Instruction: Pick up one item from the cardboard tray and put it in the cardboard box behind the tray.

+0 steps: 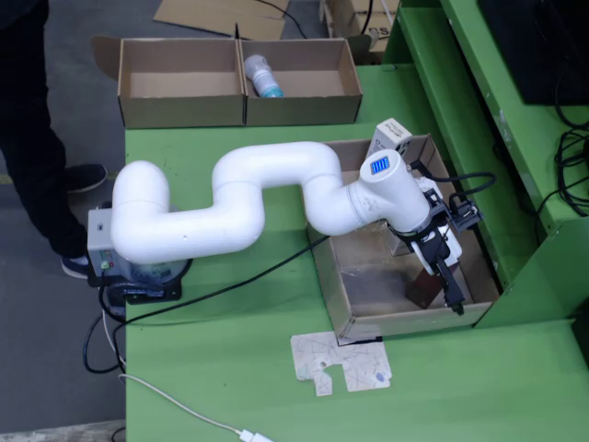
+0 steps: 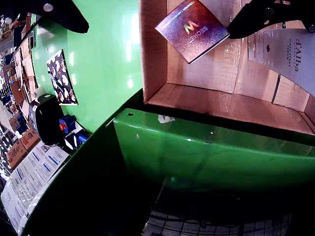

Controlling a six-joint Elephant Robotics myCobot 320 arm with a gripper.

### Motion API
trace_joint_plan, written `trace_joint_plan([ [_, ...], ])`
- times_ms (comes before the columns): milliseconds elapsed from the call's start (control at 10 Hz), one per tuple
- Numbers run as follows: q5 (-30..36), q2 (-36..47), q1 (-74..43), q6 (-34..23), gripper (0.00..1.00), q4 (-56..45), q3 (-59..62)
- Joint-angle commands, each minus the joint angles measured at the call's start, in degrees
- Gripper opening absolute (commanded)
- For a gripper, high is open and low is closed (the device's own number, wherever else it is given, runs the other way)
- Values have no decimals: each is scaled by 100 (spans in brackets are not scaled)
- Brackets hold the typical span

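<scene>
Reaching down into the cardboard tray (image 1: 368, 318), the gripper (image 1: 440, 281) hangs over the near right corner in the fixed view; under it stands a small dark carton (image 1: 424, 287), close to the tray's front wall; in the riding view that carton (image 2: 192, 28) reads as a flat printed box, tilted, with one black finger (image 2: 256, 18) touching its corner and the other finger (image 2: 66, 14) well apart over the green table (image 2: 98, 73); so the jaws stand wide, holding nothing; I judge it light, stiff and glossy, likely to slip, best pinched across its thin faces; the cardboard box (image 1: 239, 81) waits at the table's far edge.
</scene>
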Motion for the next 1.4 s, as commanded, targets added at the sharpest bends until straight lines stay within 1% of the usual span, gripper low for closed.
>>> trace_joint_plan([
  [0,-36,158,40,-1,100,72,149],
  [100,517,184,-45,8,100,-45,149],
  [300,159,137,37,-5,100,49,149],
  [400,507,175,-14,16,100,-32,149],
  [500,579,184,-26,22,100,-47,149],
  [1300,579,184,-26,22,100,-47,149],
])
